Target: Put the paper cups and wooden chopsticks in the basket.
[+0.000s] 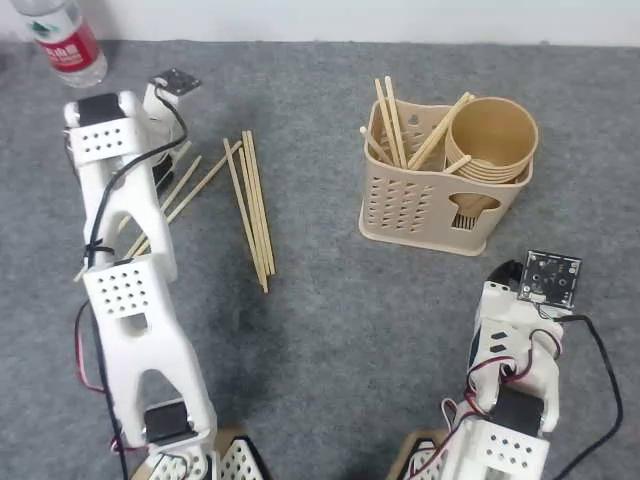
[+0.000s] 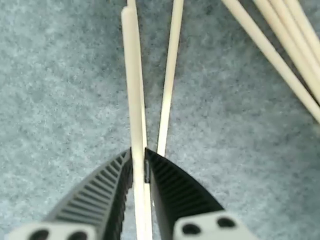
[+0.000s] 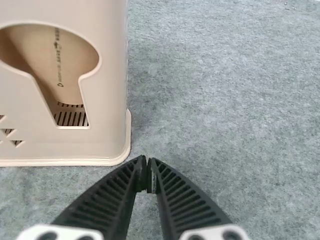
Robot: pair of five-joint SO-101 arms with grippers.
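My left gripper (image 2: pixel 138 155) is shut on a pale wooden chopstick (image 2: pixel 132 90) that is just off the grey mat, with a second chopstick (image 2: pixel 170 75) right beside it. More loose chopsticks (image 1: pixel 252 205) lie in a bundle at the middle left of the table, and a few (image 1: pixel 190 185) fan out by the left arm. The beige basket (image 1: pixel 420 215) stands at the upper right and holds stacked paper cups (image 1: pixel 492 135) and several chopsticks (image 1: pixel 392 120). My right gripper (image 3: pixel 148 165) is shut and empty, just in front of the basket's corner (image 3: pixel 115 150).
A plastic bottle (image 1: pixel 62 40) with a red label stands at the far left corner. The grey mat between the loose chopsticks and the basket is bare.
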